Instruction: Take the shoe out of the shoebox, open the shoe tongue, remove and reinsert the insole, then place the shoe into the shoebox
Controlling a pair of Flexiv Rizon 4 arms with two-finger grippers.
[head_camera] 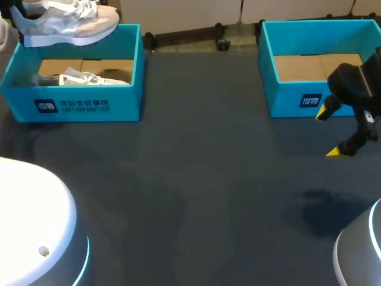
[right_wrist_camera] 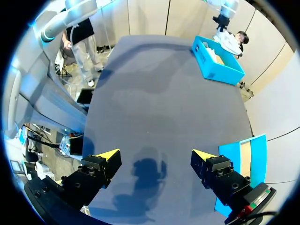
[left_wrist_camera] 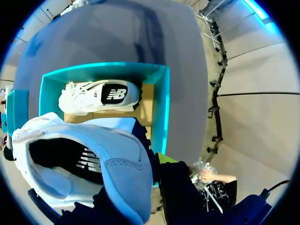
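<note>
Left end effector (left_wrist_camera: 161, 161) mostly hidden behind lifted shoe (head_camera: 65, 24). One yellow tip shows at heel. Shoe hangs above left shoebox (head_camera: 89, 106), so grip reads as closed on it. Second shoe (head_camera: 83, 77) lies inside the box, right below. Right end effector (head_camera: 331, 132) spread wide, holding nothing, over table (head_camera: 196, 179) by right shoebox (head_camera: 286, 102), well apart from the action. Risks: thin heel hold lets shoe tip or slip onto second shoe; sole snags box wall on way out.
</note>
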